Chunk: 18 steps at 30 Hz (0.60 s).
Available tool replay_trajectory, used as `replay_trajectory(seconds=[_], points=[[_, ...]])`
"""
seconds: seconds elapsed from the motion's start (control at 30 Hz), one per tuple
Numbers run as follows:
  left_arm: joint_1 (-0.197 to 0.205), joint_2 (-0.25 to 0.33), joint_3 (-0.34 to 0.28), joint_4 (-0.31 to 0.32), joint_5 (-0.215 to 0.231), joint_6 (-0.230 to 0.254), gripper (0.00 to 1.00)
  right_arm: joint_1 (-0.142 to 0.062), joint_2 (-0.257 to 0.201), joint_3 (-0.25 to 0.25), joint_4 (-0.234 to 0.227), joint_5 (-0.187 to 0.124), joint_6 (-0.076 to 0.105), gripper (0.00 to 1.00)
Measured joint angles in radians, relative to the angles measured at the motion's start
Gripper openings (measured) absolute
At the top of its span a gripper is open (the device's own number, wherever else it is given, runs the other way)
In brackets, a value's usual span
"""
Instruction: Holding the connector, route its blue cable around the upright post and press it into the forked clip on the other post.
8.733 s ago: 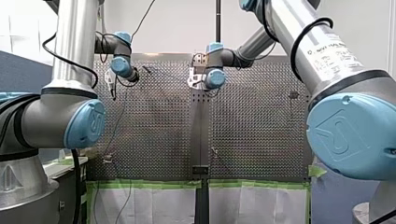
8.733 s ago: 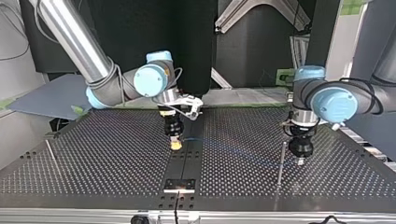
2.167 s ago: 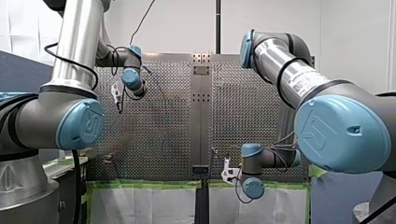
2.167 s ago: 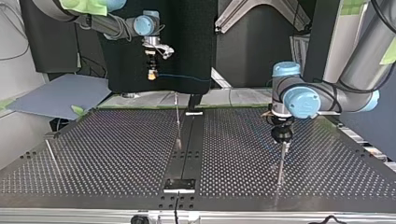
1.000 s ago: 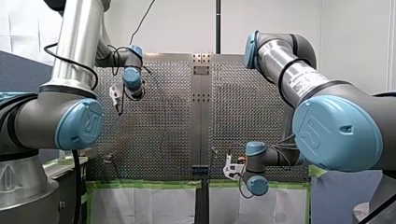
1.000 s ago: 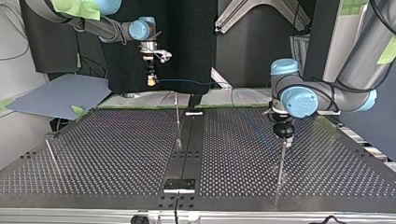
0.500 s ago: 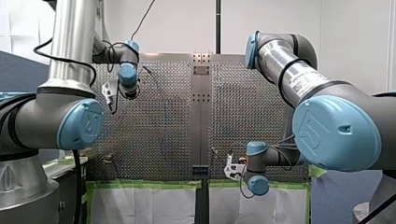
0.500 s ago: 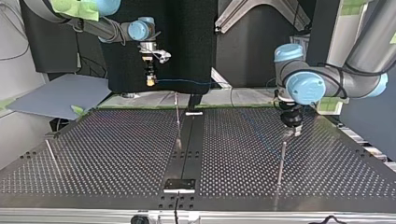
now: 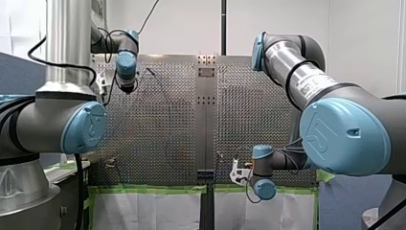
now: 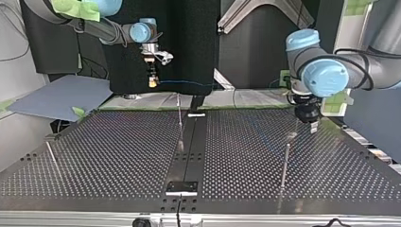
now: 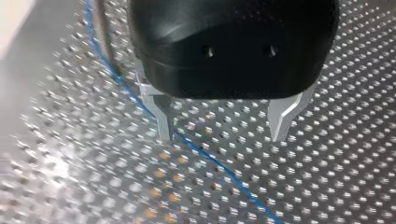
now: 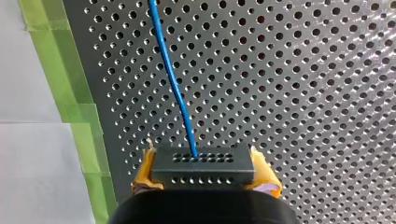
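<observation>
My right gripper (image 12: 204, 173) is shut on a black connector (image 12: 203, 164) held between its yellow pads, high above the table's far edge at the top view's left (image 10: 152, 81). The blue cable (image 12: 175, 88) leaves the connector and runs level across the top view (image 10: 184, 83) towards the middle. My left gripper (image 11: 222, 137) is open with nothing between its metal fingers (image 11: 163, 123). The cable (image 11: 210, 158) lies on the perforated plate beneath it, close to one finger. In the top view this gripper (image 10: 310, 124) hovers beyond a thin upright post (image 10: 284, 163). A second post (image 10: 179, 120) stands mid-table.
A third thin post (image 10: 51, 155) stands at the top view's left. A dark centre rail (image 10: 189, 156) divides the perforated table (image 10: 118, 161), with a small black bracket (image 10: 181, 187) at its near end. Green tape (image 9: 153, 189) edges the plate in the front view.
My left gripper has lifted off the post at the top view's right and drawn back towards the table's far right. My right gripper has stayed nearly still with the connector.
</observation>
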Motion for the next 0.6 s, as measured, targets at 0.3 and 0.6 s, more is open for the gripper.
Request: replay_trajectory(seconds=[0.3,0.6], points=[[-0.001,0.074,0.074,-0.075,-0.001,0.040,1.00,0.004,0.000,-0.005,0.029,0.001,-0.010,0.00],[-0.012,0.147,0.146,-0.147,0.039,0.059,1.00,0.006,0.000,-0.006,0.028,0.001,-0.013,0.00]])
